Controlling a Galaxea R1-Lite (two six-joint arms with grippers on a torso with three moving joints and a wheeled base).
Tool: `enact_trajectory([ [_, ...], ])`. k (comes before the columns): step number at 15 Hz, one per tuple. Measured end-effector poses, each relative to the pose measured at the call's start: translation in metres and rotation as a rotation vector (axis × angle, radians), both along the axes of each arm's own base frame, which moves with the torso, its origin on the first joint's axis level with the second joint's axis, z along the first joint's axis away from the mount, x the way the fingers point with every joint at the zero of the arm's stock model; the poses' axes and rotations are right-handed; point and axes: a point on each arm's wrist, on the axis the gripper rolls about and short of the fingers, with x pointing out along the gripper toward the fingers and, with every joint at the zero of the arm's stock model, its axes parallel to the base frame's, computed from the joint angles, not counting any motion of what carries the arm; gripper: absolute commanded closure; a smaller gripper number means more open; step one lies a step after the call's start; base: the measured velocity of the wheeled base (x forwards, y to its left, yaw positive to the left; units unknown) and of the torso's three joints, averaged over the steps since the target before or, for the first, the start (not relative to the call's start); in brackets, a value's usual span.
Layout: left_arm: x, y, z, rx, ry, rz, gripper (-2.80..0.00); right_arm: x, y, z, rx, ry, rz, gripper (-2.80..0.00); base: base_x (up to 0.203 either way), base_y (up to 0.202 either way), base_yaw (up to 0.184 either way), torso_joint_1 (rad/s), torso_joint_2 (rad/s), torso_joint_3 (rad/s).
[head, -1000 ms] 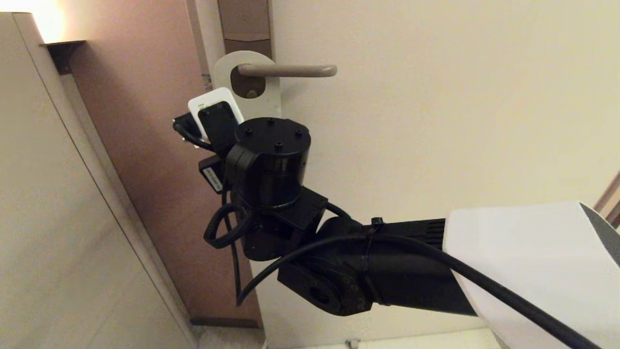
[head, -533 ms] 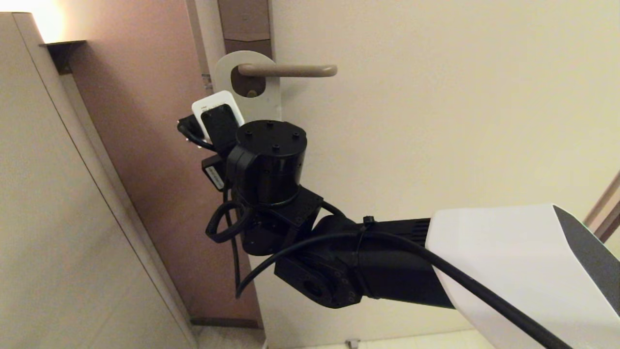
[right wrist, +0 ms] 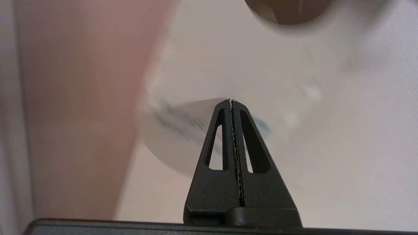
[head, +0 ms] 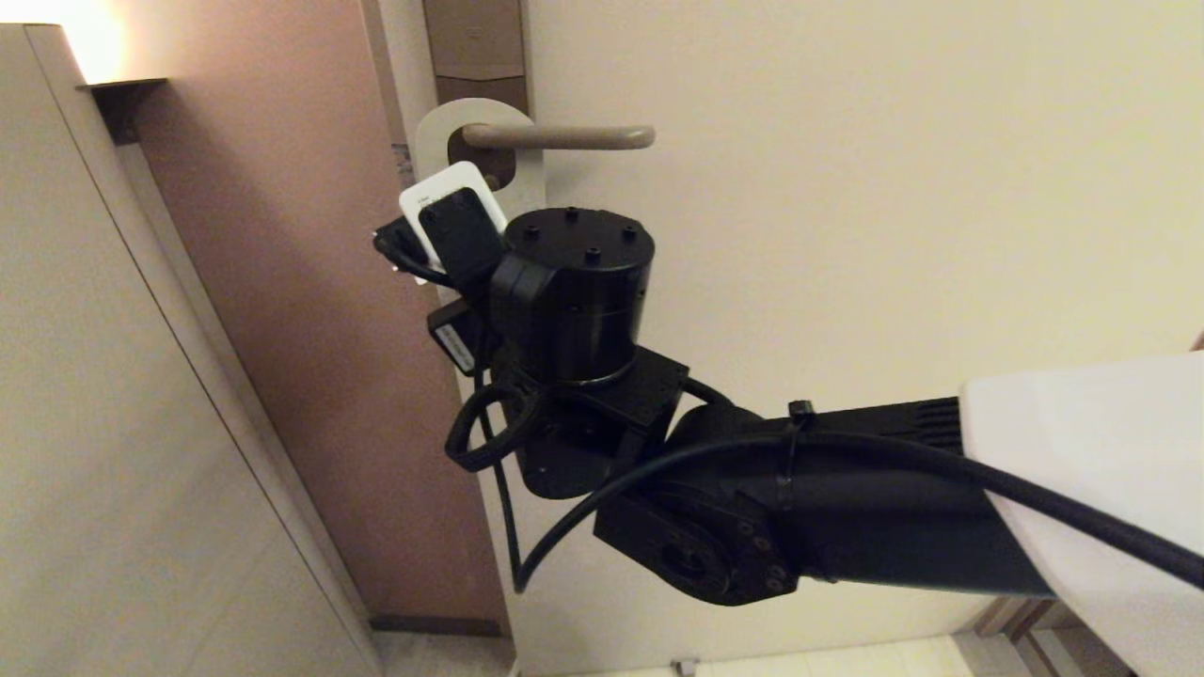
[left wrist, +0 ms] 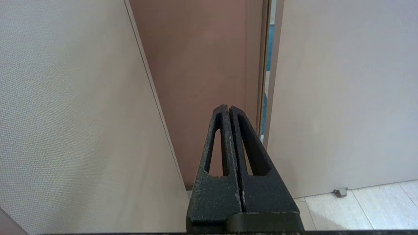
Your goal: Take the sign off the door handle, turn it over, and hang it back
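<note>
On the door handle [head: 560,137], the sign [head: 525,174] hangs by its oval hole, close to the tall brown lock plate [head: 475,42], with its white face turned outward toward the head camera. The rehanging step is therefore judged complete: the sign is on the lever, and turning it over and rehanging it are both done. The right arm reaches up from the lower right of the head view and places its wrist directly in front of the lower part of the sign, so the right tool cannot be seen from that camera. In the right wrist view, the right tool [right wrist: 232,101] shows both fingers pressed together along their toothed pads, with no gap visible between them. The lower end of the sign [right wrist: 183,130] lies blurred just beyond the tips, and the tool is simply closed in front of it. The left tool [left wrist: 228,107] is parked low, fingers closed on nothing, pointing toward the gap between the brown door edge and the pale door. Progress is judged to be late, with the right arm withdrawing from the hung sign.
</note>
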Motion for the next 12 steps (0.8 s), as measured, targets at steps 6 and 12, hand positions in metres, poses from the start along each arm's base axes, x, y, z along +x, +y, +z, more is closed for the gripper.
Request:
enact_trajectory([
  [6, 0.000, 0.000, 0.000, 0.000, 0.000, 0.000, 0.00, -0.008, -0.069, -0.014, -0.159, 0.108, -0.074, 0.00, 0.000, 0.000, 0.000, 0.000, 0.00, 0.000],
  [12, 0.000, 0.000, 0.000, 0.000, 0.000, -0.001, 0.00, -0.011, -0.190, -0.032, -0.270, 0.236, -0.271, 0.00, 0.000, 0.000, 0.000, 0.000, 0.00, 0.000],
])
